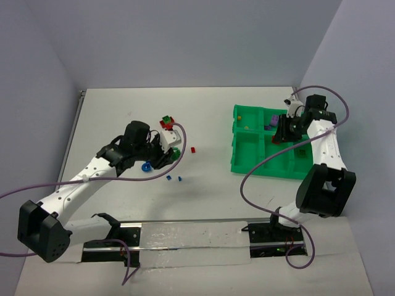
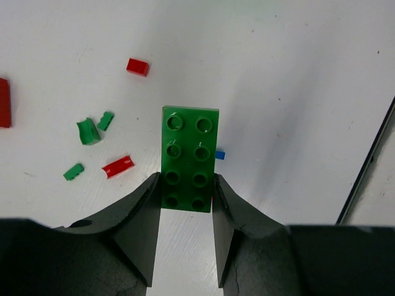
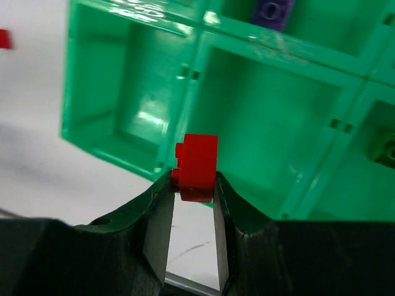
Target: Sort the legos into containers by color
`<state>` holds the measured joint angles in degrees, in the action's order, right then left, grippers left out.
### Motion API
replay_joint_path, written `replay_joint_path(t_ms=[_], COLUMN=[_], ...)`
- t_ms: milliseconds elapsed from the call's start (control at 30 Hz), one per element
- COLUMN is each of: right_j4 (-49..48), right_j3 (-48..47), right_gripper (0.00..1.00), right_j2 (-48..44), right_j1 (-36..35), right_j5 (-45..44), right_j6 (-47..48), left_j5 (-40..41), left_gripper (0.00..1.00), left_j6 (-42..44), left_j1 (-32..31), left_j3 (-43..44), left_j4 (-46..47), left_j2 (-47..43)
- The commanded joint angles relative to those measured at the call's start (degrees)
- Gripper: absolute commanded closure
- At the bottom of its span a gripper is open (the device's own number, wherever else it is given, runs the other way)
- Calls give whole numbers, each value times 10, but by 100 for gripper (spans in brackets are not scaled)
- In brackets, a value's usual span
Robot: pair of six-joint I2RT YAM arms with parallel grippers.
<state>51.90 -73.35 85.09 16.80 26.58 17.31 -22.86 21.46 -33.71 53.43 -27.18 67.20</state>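
Scene on a white worktop (image 1: 123,111): a bright green tray (image 1: 234,148) sits on the right side, split by raised walls into rectangular compartments. The right end effector (image 1: 278,137) hangs over the middle of the tray, its two dark fingers clamped on a small red brick (image 3: 196,161). In the right wrist view this red brick sits over the tray wall nearest the camera, close to where a divider between two compartments meets it. A purple brick (image 3: 271,11) lies in a compartment of the row behind. A dark green brick (image 3: 386,148) lies in the compartment at the right edge of that view. From above, a tiny yellow speck (image 1: 245,127) shows in the far left compartment.

On the left side of the worktop, well apart from the tray, the left end effector (image 1: 171,157) is closed on one end of a green brick (image 2: 189,160) with eight studs, one finger on each long side. This brick is lifted clear of the worktop. A blue piece (image 2: 220,155) lies just beside its right edge. Small green pieces (image 2: 88,131) and a red piece (image 2: 118,166) lie to its left, with another red block (image 2: 137,66) farther off. From above, a red and green cluster (image 1: 166,121) lies just beyond the left end effector.
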Motion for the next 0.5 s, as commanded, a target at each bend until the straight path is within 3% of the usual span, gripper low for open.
replay_joint_path(t_ms=[0, 100, 167, 233, 367, 467], right_j4=[-37, -57, -65, -70, -52, -37], right_j3=[19, 25, 26, 23, 4, -16], right_gripper=[100, 98, 89, 76, 38, 21], right_j2=[14, 33, 40, 47, 56, 50], right_j1=[-1, -2, -2, -2, -5, -9], right_j5=[-89, -104, -107, -106, -91, -84], right_j6=[7, 3, 0, -4, -7, -11], left_j5=[-17, -18, -18, -18, -23, -25], left_gripper=[100, 100, 100, 100, 100, 100], left_j6=[-23, -24, -25, -26, -23, -21], left_j1=[-3, -3, -3, -3, -3, -3], left_j3=[35, 39, 40, 42, 45, 47], left_j4=[31, 30, 31, 32, 30, 30], left_j2=[4, 6, 7, 8, 9, 11])
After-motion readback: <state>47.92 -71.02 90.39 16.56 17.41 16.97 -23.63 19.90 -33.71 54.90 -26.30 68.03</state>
